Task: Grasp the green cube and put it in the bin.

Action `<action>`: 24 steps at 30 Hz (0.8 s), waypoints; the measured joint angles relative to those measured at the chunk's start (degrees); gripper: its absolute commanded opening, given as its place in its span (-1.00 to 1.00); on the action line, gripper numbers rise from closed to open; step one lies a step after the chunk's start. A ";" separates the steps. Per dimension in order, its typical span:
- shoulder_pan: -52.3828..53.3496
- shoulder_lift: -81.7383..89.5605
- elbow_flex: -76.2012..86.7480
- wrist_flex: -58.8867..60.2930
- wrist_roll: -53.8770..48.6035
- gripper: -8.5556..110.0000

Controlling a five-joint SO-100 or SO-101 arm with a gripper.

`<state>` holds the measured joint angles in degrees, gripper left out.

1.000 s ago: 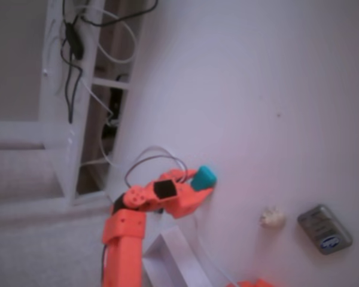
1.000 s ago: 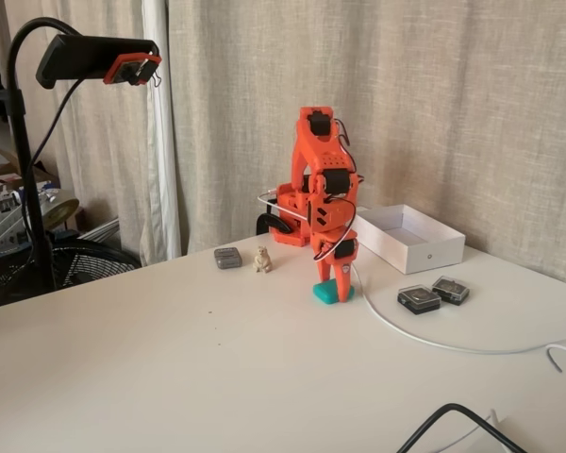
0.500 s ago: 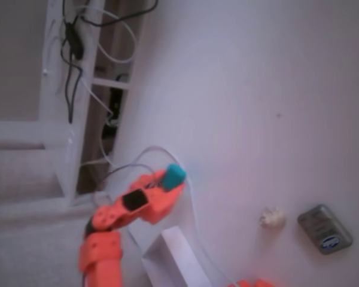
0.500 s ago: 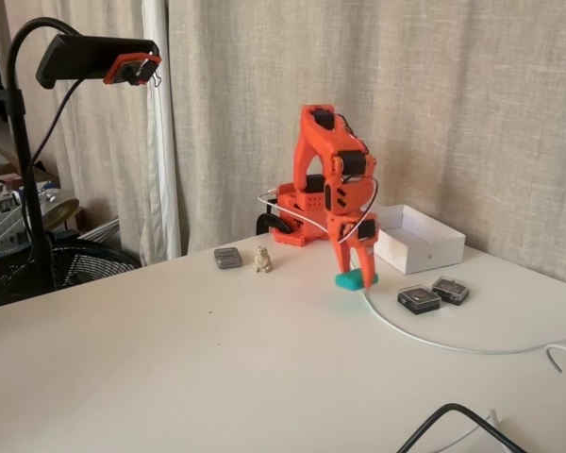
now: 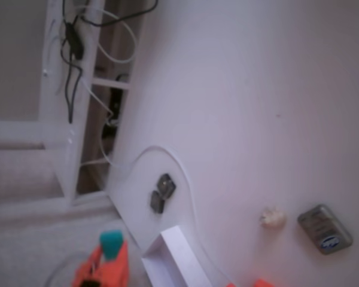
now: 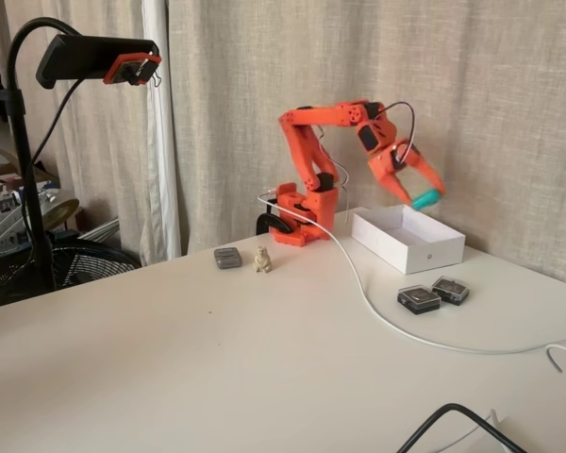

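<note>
Right of centre in a fixed view, the gripper (image 6: 424, 192) is clamped on the green cube (image 6: 425, 198), held in the air above the bin (image 6: 407, 241). It seems to hang over the far wall, though depth is hard to judge. The release goes best once the cube is centred over the open box and brought lower.

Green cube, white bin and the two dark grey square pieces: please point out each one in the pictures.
green cube (image 6: 425, 199), fixed view from the side, on its teal face held in the claw.
white bin (image 6: 416, 249), same view, on its front wall.
dark grey square pieces (image 6: 419, 299), same view, on the nearer piece's top.
</note>
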<state>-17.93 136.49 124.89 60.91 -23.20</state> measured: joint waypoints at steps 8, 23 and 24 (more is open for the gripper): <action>-11.07 17.49 11.34 8.79 -8.88 -0.99; -9.05 11.69 17.14 7.29 -15.29 -0.36; -9.14 10.81 17.49 5.89 -16.26 -0.36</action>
<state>-27.07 147.30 142.38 66.80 -39.46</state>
